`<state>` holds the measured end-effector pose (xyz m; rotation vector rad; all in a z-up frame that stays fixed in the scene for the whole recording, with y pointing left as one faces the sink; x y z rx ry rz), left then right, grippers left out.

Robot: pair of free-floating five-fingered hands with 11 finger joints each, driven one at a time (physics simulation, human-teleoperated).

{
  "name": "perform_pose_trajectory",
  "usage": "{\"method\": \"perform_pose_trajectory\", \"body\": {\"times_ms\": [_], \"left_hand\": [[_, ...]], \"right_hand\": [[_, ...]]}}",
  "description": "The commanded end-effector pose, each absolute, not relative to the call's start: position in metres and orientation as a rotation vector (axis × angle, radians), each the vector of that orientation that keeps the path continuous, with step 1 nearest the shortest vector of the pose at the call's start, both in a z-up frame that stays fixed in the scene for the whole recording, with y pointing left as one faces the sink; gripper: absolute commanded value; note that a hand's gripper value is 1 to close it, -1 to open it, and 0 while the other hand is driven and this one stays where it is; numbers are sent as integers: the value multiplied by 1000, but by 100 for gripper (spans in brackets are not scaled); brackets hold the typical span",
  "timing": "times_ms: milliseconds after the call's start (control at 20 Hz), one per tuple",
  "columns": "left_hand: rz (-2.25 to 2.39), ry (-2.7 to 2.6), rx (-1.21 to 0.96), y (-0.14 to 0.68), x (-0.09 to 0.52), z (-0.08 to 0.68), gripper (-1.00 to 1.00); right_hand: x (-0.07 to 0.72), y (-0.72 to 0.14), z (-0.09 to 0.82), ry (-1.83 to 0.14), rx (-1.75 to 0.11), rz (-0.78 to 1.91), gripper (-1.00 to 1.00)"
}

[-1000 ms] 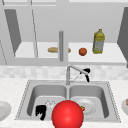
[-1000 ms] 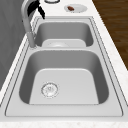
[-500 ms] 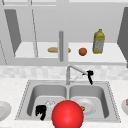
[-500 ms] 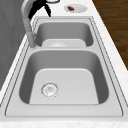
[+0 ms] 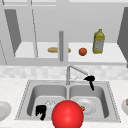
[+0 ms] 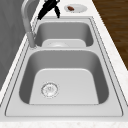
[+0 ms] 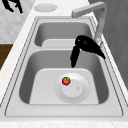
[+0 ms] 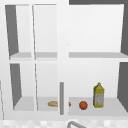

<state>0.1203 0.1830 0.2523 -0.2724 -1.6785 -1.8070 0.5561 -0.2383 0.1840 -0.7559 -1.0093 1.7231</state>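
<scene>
Two hands, one double sink, shelf goods; listed near to far.

- Red ball [image 5: 67,114]: at the front edge of the front view, before the sink's divider.
- Left hand [image 5: 40,111]: in the air over the front of the left basin, fingers curled downward, nothing in them; it also shows at the far top corner of the right side view [image 7: 12,5].
- Sink [image 5: 110,100]: steel, two basins. The left basin has a round drain [image 6: 49,89].
- Plate [image 7: 83,96]: flat on the right basin's floor, with a small tomato [image 7: 66,81] on its near-left part.
- Right hand [image 5: 90,80]: above the right basin's back part, just below the spout tip of the faucet [image 5: 75,71], one finger stretched down toward the basin, holding nothing. I cannot tell whether it touches the spout. Also seen in the left side view [image 6: 48,7] and the right side view [image 7: 86,47].
- White dishes: one on the counter left of the sink [image 5: 3,110], one to its right [image 5: 125,106] carrying a brownish piece.
- Shelf [image 5: 110,58] behind the sink: bread roll [image 5: 53,49], orange fruit [image 5: 82,51], yellow bottle [image 5: 99,41], left to right, standing apart.
</scene>
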Motion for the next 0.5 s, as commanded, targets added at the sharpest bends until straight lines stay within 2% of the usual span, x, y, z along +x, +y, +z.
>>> {"method": "perform_pose_trajectory", "body": {"times_ms": [0, 450], "left_hand": [[-1807, -1679, -272, 183, 120, 252, 0], [-1807, -1679, -272, 183, 120, 252, 0]], "right_hand": [[532, -244, 174, -981, -742, 1702, -100], [475, -264, 160, -996, -746, 1683, -100]]}}
